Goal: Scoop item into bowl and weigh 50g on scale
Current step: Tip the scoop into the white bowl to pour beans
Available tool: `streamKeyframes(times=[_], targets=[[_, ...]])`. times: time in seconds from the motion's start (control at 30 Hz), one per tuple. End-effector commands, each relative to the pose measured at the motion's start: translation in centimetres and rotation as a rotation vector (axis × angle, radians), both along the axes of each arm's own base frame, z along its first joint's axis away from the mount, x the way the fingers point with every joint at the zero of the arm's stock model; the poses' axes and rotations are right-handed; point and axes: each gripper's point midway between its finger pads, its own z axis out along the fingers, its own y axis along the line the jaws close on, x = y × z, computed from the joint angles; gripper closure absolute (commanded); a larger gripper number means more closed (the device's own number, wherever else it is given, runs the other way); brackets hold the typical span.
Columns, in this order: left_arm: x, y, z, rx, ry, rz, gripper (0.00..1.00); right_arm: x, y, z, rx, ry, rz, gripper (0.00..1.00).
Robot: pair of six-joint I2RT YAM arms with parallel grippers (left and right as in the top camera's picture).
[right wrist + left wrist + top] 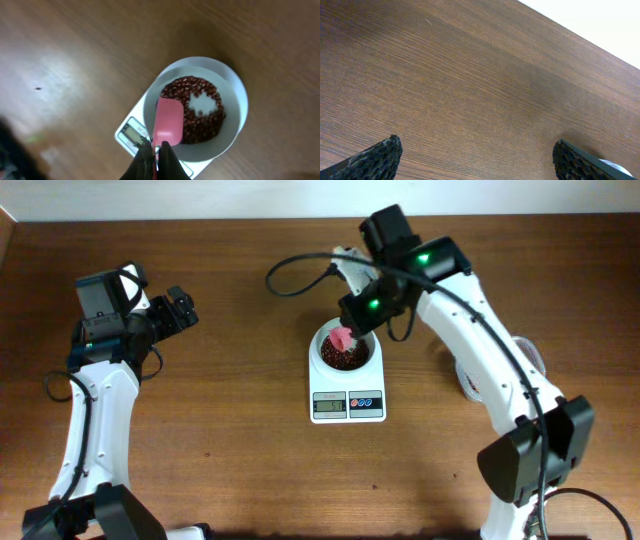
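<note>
Two arms at wooden table (pixel 220 410). Right gripper (pixel 156 150) clenched on handle of pink scoop (pixel 169 122); scoop blade over beans in white bowl (pixel 236 87), contact with contents unclear. Bowl sits on white scale (pixel 131 134). Dark red-brown beans (pixel 187 89) lie in bowl, small bare patch among them. Left gripper (pixel 477 160) well apart from scale, fingers (pixel 377 160) spread wide, grasping nothing, above wood.
</note>
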Motion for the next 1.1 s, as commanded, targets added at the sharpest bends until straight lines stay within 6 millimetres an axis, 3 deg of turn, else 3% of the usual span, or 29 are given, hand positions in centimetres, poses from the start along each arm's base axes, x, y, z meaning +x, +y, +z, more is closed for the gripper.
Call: streamKeyframes(times=[0.0, 0.27, 0.43, 0.7, 0.9, 1.07], targets=[[0.3, 0.4, 0.5, 0.002, -0.012, 0.016, 0.01, 0.9, -0.3, -2.7, -0.135, -0.033, -0.008, 0.96], [0.3, 0.4, 0.5, 0.002, -0.012, 0.015, 0.01, 1.9, 0.3, -4.2, -0.117, -0.061, -0.011, 0.96], [0.3, 0.4, 0.5, 0.002, -0.012, 0.015, 0.01, 1.2, 0.3, -6.3, -0.119, -0.022, -0.003, 0.96], [0.3, 0.4, 0.5, 0.002, -0.012, 0.015, 0.01, 0.5, 1.0, -7.3, -0.080, 0.051, -0.023, 0.96], [0.3, 0.4, 0.5, 0.002, -0.012, 0.015, 0.01, 0.0, 0.8, -7.3, -0.047, 0.114, -0.072, 0.96], [0.3, 0.4, 0.5, 0.002, -0.012, 0.015, 0.01, 0.0, 1.0, -6.1, 0.111, 0.209, -0.086, 0.96]])
